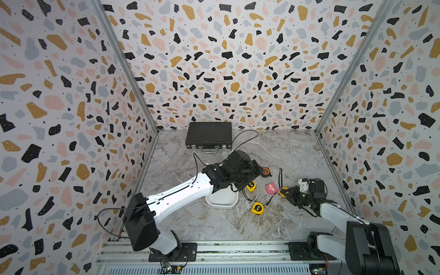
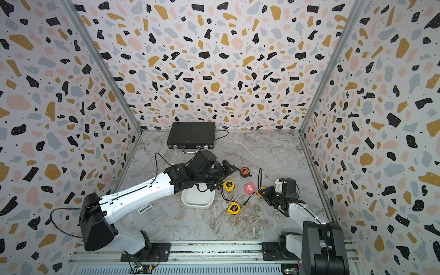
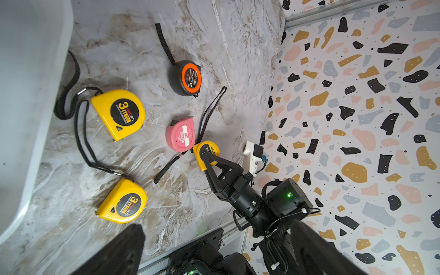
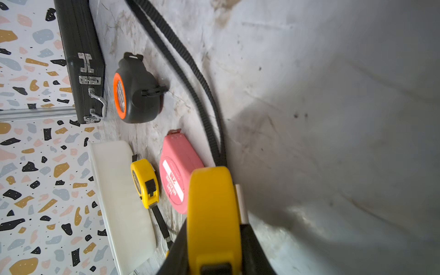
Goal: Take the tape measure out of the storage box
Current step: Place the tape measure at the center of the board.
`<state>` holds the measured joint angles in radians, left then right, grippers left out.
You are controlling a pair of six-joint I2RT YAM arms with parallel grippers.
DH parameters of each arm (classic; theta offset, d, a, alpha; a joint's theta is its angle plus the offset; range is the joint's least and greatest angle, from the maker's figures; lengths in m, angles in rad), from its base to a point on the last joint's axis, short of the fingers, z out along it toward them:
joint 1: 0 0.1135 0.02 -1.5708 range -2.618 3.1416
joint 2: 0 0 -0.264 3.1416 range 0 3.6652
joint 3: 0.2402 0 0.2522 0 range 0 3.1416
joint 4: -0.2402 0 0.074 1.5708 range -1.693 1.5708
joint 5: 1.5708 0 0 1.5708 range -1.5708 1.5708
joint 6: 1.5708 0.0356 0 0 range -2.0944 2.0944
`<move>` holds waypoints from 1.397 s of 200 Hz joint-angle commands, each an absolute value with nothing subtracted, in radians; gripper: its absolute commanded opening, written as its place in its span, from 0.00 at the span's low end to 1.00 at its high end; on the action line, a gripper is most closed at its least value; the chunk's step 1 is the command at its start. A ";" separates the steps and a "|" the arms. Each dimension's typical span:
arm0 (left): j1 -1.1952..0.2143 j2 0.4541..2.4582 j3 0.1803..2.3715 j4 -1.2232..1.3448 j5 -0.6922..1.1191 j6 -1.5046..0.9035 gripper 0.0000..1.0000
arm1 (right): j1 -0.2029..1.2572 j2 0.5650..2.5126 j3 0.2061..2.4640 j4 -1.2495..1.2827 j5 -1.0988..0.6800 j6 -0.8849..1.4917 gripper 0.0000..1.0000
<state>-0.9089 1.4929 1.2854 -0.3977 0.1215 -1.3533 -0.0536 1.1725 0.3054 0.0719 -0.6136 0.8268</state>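
Tape measure (image 3: pixel 206 154) clamped in right claw (image 3: pixel 209 159).

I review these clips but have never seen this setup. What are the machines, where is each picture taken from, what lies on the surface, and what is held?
Two robot arms stand on a rail at a marble table. Two pictures look down from overhead; the other two come from cameras on each arm's wrist. On the table lie a white storage box, a black case, two yellow tape measures, a pink one and a black-and-orange one. The right claw is shut on a small yellow tape measure, outside the box. The left claw is open and holds nothing.
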 commanded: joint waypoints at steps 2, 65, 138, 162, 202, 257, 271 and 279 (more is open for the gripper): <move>-0.900 1.463 1.268 -0.409 0.110 -1.316 1.00 | -0.060 1.181 0.302 0.099 -0.634 0.831 0.09; -0.876 1.414 1.228 -0.490 0.092 -1.258 1.00 | -0.063 1.131 0.295 -0.020 -0.623 0.792 0.40; -0.800 1.410 1.219 -0.646 0.105 -1.104 1.00 | -0.063 1.009 0.339 -0.236 -0.582 0.735 0.70; -0.765 1.420 1.222 -0.687 0.109 -1.042 1.00 | -0.063 0.981 0.358 -0.301 -0.568 0.713 0.76; -0.706 1.478 1.263 -0.774 0.090 -0.897 1.00 | -0.063 0.929 0.394 -0.372 -0.561 0.685 0.80; -0.695 1.692 1.439 -0.923 -0.089 -0.617 1.00 | -0.061 0.901 0.464 -0.417 -0.617 0.654 0.86; -0.694 1.737 1.460 -0.916 -0.121 -0.587 0.95 | -0.061 0.902 0.474 -0.408 -0.636 0.655 0.87; -0.695 1.758 1.469 -0.909 -0.133 -0.575 0.93 | -0.060 0.905 0.478 -0.407 -0.646 0.653 0.87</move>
<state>-0.6968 1.7077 1.4223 -0.8650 -0.0410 -0.6968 -0.0601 0.9131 0.4366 -0.3756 -0.6029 0.6746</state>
